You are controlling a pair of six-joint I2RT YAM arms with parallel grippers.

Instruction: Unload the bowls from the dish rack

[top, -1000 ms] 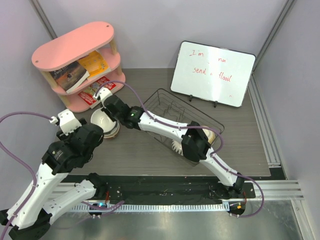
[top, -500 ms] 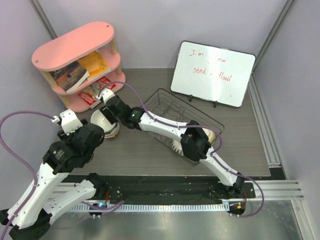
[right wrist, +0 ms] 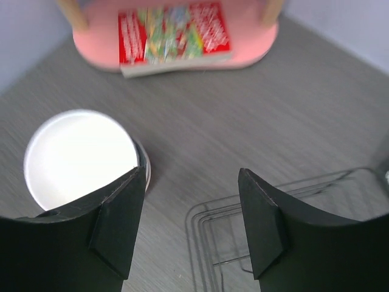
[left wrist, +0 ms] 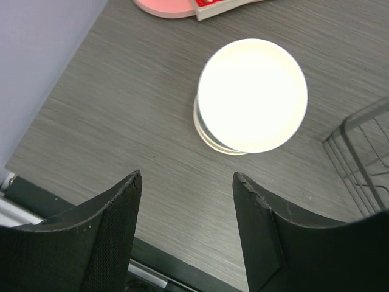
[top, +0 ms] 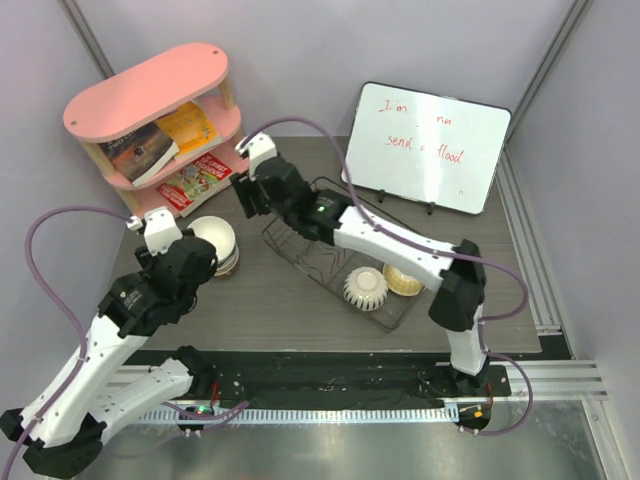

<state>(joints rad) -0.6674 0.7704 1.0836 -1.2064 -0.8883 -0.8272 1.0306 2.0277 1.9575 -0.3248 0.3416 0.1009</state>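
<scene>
As right tool (right wrist: 189,174) withdrew, bowls (top: 212,243) stacked

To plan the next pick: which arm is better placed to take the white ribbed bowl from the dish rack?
Probably right. The right gripper is open and empty beside the dish rack holding the white ribbed bowl; the left gripper hovers at the stacked bowls.

A left bowl (top: 365,287) and right bowl (top: 403,280) lie in the dish rack (top: 308,250). The bowl stack (top: 213,243) stands left of it, before the shelf (top: 160,120).
</scene>
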